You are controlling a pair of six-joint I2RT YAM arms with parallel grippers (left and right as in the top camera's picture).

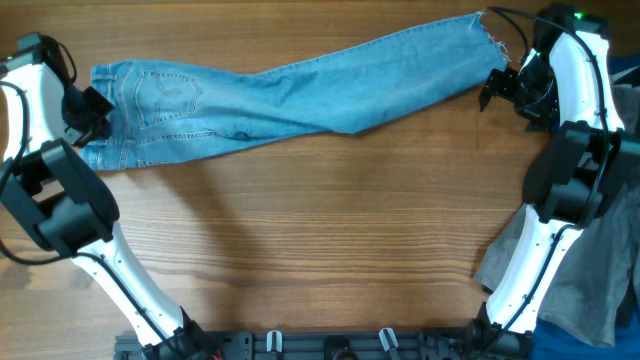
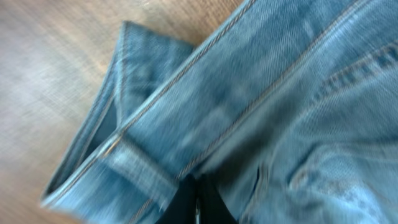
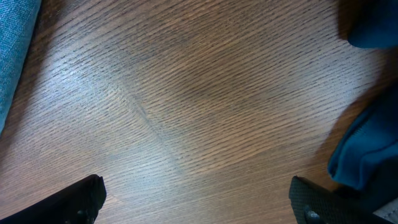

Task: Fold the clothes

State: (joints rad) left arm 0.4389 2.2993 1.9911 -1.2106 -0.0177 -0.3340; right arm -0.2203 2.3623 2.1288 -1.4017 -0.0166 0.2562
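The light blue jeans (image 1: 290, 95) lie stretched across the far side of the table, waist at the left, frayed hem at the upper right. A stitched back pocket (image 1: 168, 95) faces up. My left gripper (image 1: 92, 118) is at the waistband, shut and empty above the denim; the left wrist view shows its fingers (image 2: 198, 202) closed together over the jeans. My right gripper (image 1: 497, 88) is open and empty, just right of the hem, over bare wood (image 3: 199, 99). An edge of the jeans (image 3: 15, 56) shows at the left of the right wrist view.
A grey garment (image 1: 560, 280) and a dark blue garment (image 1: 625, 110) lie at the right edge of the table; the dark blue cloth (image 3: 367, 143) also shows in the right wrist view. The arm bases stand along the front edge (image 1: 320, 345).
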